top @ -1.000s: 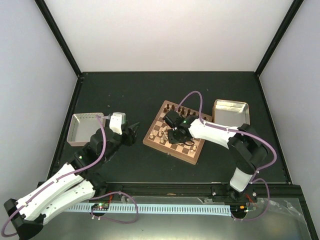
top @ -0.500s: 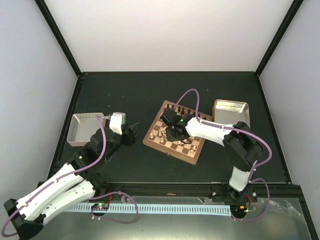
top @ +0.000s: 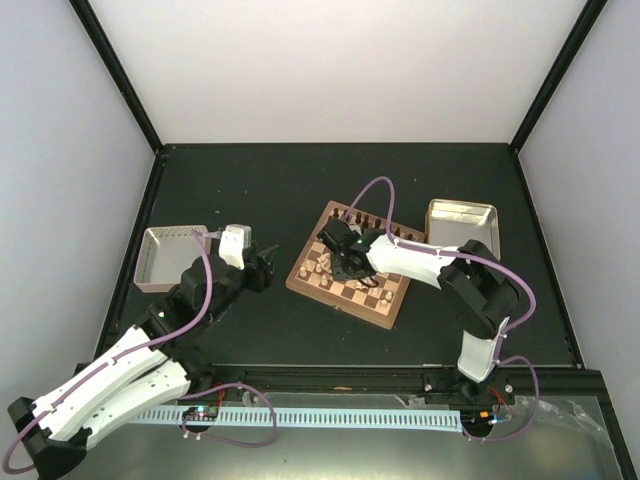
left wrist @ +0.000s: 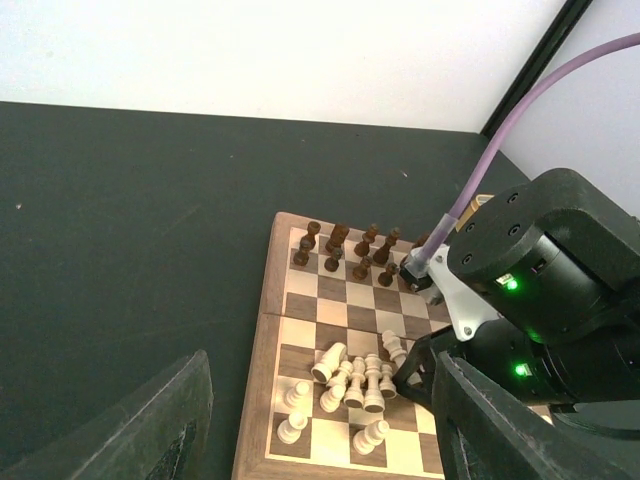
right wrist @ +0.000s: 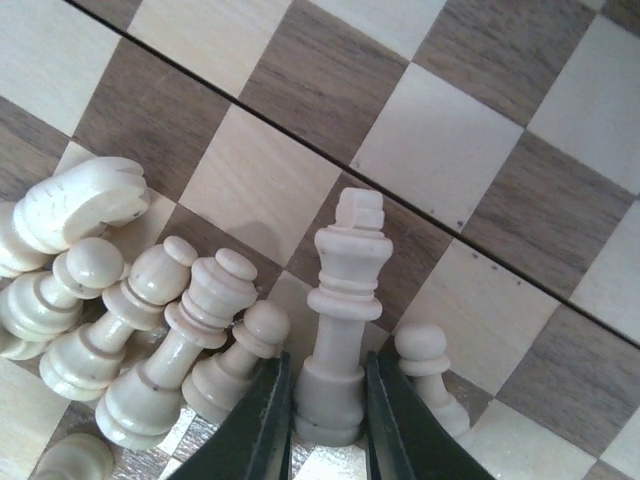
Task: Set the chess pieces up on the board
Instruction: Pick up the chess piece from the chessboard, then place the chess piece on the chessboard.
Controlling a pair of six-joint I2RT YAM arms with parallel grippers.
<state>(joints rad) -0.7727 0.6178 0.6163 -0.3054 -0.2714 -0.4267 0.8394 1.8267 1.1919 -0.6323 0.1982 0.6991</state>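
Dark table between white walls carries the board right of its centre. Left gripper hovers off the board's left edge, fingers apart and empty. Right gripper is clamped on the base of a cream king among cream pieces heaped near the board's left edge. Dark pieces line its far edge.

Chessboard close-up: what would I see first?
The right claw pinching a pale king by its base, against the checkered board. Right beside it, pale pieces crowd in a jumble, while dark pieces stand along the board's far edge.
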